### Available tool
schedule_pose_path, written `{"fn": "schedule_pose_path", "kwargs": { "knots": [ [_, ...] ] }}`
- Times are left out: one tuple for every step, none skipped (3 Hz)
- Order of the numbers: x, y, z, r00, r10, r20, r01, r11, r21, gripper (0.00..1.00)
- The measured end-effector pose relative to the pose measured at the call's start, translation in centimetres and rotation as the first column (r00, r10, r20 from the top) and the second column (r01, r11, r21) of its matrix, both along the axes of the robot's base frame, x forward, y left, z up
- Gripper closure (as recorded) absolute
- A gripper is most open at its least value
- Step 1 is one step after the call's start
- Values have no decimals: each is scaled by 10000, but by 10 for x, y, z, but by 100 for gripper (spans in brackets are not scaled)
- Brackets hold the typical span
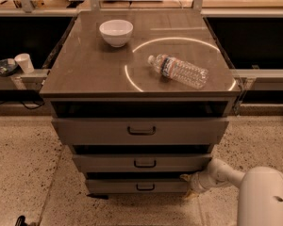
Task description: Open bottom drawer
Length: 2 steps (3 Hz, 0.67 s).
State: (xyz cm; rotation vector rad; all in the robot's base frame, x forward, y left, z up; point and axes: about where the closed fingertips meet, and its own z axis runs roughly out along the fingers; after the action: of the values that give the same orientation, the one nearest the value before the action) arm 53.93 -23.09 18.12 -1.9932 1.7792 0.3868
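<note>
The bottom drawer (pixel 137 186) is the lowest of three grey-brown drawer fronts on the cabinet, with a small black centre handle (pixel 145 187). Its front stands a little forward of the cabinet body. My gripper (pixel 188 185) reaches in from the lower right on a white arm (pixel 221 174) and sits at the right end of the bottom drawer front, touching or almost touching it. The middle drawer (pixel 141 163) and the top drawer (pixel 140 131) are above it.
On the cabinet top (pixel 94 69) stand a white bowl (pixel 116 32) and a clear plastic bottle (pixel 179 71) lying on its side. A white cup (pixel 24 62) sits on a ledge at the left. Speckled floor (pixel 23 164) lies on both sides.
</note>
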Motion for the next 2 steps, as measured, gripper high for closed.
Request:
{"fn": "schedule_pose_path", "kwargs": {
  "knots": [
    [-27, 0, -2, 9998, 41, -202, -40, 10000, 39, 54],
    [-86, -10, -1, 9989, -251, -387, 259, 9994, 213, 51]
  ]
}}
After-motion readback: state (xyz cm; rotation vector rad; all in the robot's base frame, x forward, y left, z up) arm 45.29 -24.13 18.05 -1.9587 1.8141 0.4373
